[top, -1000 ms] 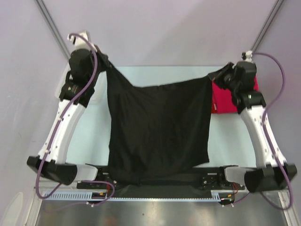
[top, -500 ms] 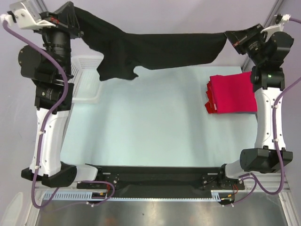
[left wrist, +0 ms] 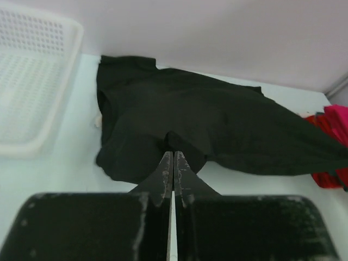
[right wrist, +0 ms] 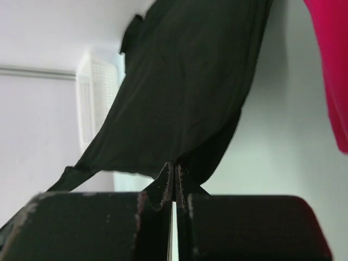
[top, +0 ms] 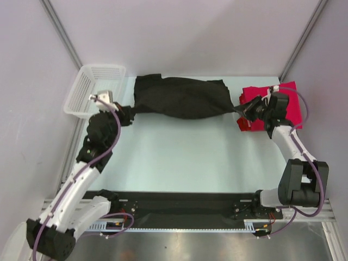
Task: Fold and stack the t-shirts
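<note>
Progress of the fold-and-stack task, seen from above and from both wrists. The black t-shirt [top: 179, 98] is being lowered, stretched between the two grippers, over the far part of the table [top: 185, 157], between the white mesh basket [top: 81, 92] and the red t-shirts [top: 254, 94], its right end reaching the edge of that pile. The left gripper [top: 128, 113] is shown closed tight on a pinch of cloth at the shirt's left end, and the right gripper [top: 242, 110] likewise at the right end. The red t-shirts are seen folded and piled at the far right, so that part may be judged done. The black t-shirt has yet to be smoothed, folded and set on the pile.
</note>
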Available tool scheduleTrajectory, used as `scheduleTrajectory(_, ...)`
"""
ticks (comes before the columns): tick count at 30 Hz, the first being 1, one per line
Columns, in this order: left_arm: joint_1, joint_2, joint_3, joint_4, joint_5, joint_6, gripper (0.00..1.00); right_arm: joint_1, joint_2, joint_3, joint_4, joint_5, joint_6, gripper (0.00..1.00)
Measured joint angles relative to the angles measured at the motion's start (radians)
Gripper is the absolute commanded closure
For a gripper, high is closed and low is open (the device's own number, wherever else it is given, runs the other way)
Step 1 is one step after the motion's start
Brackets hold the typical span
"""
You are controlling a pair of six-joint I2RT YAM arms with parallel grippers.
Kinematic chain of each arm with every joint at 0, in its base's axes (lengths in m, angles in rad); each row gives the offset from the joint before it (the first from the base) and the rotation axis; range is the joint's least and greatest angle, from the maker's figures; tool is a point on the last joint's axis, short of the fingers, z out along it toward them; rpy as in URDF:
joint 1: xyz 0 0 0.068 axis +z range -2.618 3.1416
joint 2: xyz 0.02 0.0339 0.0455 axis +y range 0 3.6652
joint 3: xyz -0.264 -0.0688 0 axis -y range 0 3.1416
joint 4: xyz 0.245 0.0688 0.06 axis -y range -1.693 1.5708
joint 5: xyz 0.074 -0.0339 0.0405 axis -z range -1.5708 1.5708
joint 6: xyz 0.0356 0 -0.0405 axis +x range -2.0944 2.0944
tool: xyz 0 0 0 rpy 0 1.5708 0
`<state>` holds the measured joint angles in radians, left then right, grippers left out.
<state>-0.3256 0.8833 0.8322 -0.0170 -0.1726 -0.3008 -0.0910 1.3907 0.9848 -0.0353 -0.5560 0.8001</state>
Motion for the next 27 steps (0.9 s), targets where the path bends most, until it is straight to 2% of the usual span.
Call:
scheduleTrajectory(5,-0.076,-0.232,-0.184,-0.038,0.002,-0.097,1.0,0.013,-0.118,-0.212,0.026,0.006,-0.04,1.0)
scheduleTrajectory(9,-0.108,-0.343,-0.311,-0.069,0.028,-0.185,1.0,0.02,-0.257,-0.368,0.043,0.008,-0.063,1.0)
scheduleTrajectory(13,-0.113,-0.458,-0.438,-0.204,0.04,-0.278,1.0,0.031,-0.468,-0.52,-0.013,0.029,-0.087,1.0)
scheduleTrajectory(18,-0.127,-0.592,-0.506,-0.352,0.034,-0.395,1.0,0.04,-0.781,-0.638,-0.169,0.069,-0.1,1.0)
scheduleTrajectory(22,-0.128,-0.591,-0.507,-0.373,0.023,-0.435,1.0,0.045,-0.935,-0.667,-0.292,0.108,-0.102,1.0)
scheduleTrajectory(27,-0.129,-0.503,-0.504,-0.372,0.01,-0.43,1.0,0.056,-0.95,-0.674,-0.377,0.158,-0.107,1.0)
